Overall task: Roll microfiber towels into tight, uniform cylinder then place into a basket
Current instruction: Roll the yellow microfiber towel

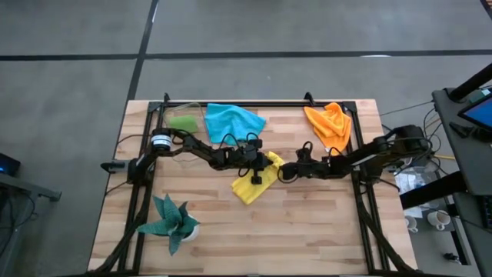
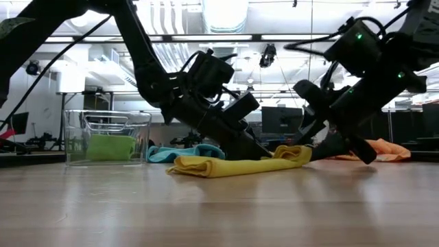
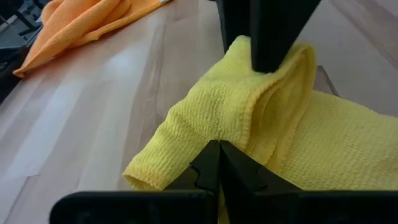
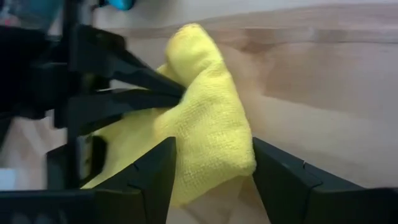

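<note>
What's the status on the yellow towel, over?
Left gripper shut, pinching yellow towel. Right gripper open, straddling its folded end. Green towel already in basket.

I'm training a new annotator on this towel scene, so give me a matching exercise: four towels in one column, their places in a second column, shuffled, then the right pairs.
Things:
1. yellow towel
2. lime green towel
3. blue towel
4. orange towel

Places:
A. in the basket, at the far left corner
B. bunched at the far right of the table
C. mid-table, between the left pincer and the right pincer
D. spread on the far edge, right beside the basket

Pairs: 1-C, 2-A, 3-D, 4-B
</note>
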Robot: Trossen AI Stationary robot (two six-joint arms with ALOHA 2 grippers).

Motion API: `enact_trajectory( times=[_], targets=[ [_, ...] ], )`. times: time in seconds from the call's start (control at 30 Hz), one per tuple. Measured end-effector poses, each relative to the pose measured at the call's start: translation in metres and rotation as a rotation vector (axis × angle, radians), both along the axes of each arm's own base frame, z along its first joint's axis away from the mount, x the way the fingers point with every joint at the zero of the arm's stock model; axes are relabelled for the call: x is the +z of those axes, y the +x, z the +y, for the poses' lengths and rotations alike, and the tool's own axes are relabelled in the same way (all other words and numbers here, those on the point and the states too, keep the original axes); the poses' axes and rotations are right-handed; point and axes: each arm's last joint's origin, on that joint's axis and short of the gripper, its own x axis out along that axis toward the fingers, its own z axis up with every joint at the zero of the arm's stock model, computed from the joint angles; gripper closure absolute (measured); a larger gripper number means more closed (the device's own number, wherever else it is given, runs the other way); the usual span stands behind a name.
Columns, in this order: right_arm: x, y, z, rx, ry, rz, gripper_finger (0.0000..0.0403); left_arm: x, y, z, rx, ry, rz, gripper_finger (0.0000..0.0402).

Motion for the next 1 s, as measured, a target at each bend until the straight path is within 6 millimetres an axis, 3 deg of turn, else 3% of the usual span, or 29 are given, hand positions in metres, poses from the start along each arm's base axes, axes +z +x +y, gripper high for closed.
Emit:
enact_trajectory(
  times=[0.17, 0.43, 0.63, 0.8, 1.0],
  targets=[
    [-0.003, -0.002, 0.0, 0.004, -0.014, 0.023, 0.0255, 0.0, 0.0, 0.003, 0.015, 0.015, 0.002, 0.0402],
    [-0.005, -0.002, -0.001, 0.043, -0.091, 0.063, 0.0379, 0.002, 0.0, 0.004, 0.019, 0.028, 0.0, 0.0402],
    [-0.006, -0.002, -0.002, 0.078, -0.184, 0.174, 0.0389, 0.022, -0.005, 0.004, 0.03, 0.068, 0.023, 0.0402],
    [0.003, 0.005, -0.001, 0.095, -0.341, 0.368, 0.039, 0.058, -0.012, 0.003, 0.033, 0.054, -0.001, 0.0402],
    [0.021, 0.015, 0.004, 0.092, -0.497, 0.511, 0.039, 0.08, -0.035, -0.001, 0.116, -0.152, -0.093, 0.0402]
  ],
)
